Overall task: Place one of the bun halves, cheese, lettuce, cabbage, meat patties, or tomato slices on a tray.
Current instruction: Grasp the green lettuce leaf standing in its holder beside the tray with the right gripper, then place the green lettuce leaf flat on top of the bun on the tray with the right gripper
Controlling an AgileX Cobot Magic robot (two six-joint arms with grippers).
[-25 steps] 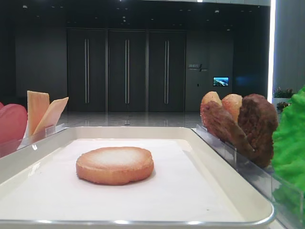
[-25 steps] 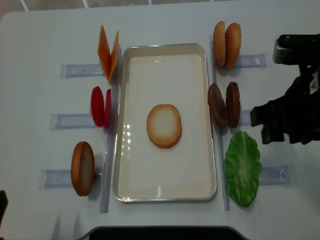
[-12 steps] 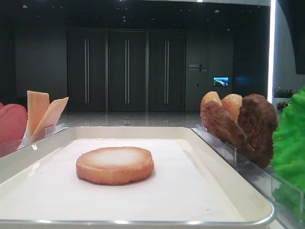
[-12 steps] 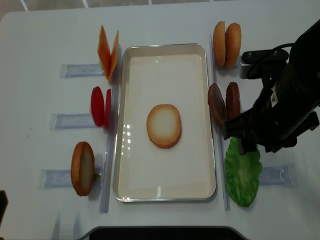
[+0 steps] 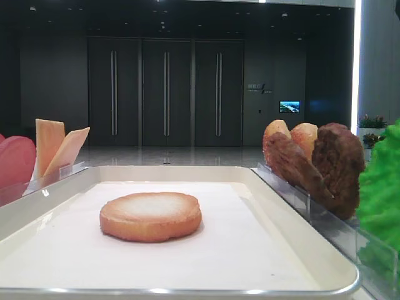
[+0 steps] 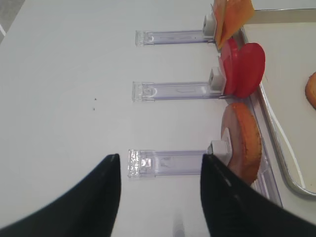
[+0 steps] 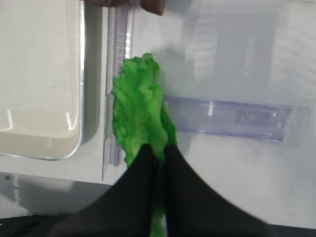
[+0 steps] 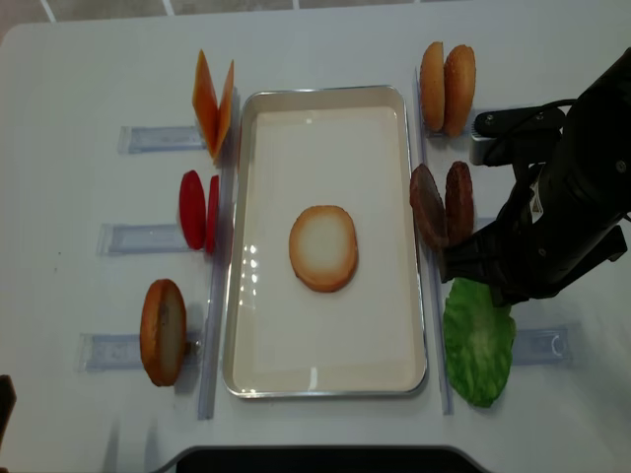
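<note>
One tray [image 8: 414, 246], cream-white and paper-lined, fills the middle of the white table [image 8: 79, 59] and is the biggest thing on it. On its lining lies a single bun half [image 8: 323, 247], pale cut face up, about central in the overhead view.

To the right of the tray, the right arm [image 8: 572, 197] reaches in from the right edge and hangs over the lettuce [image 8: 479, 347], a bright green ruffled leaf propped in a clear holder [image 7: 232, 118] just beside the tray's right rim. In the right wrist view the right gripper [image 7: 159, 153] has its dark fingers pressed together on the near edge of the leaf, pinching it (the leaf's far part spreads out beyond the fingertips).

Above the lettuce along that side stand the two meat patties [image 8: 442, 204], dark and rough, then two more bun halves on edge [image 8: 446, 88].

Left of the tray, the overhead view shows two cheese slices [image 8: 213, 101] leaning in a V, the two tomato slices [image 8: 198, 210] upright, and another bun half on edge [image 8: 163, 331], each at the end of a clear holder.

The left gripper [image 6: 160, 170] appears only in its wrist view, its jaws standing wide apart over bare table near the holder of the upright bun, gripping nothing.
</note>
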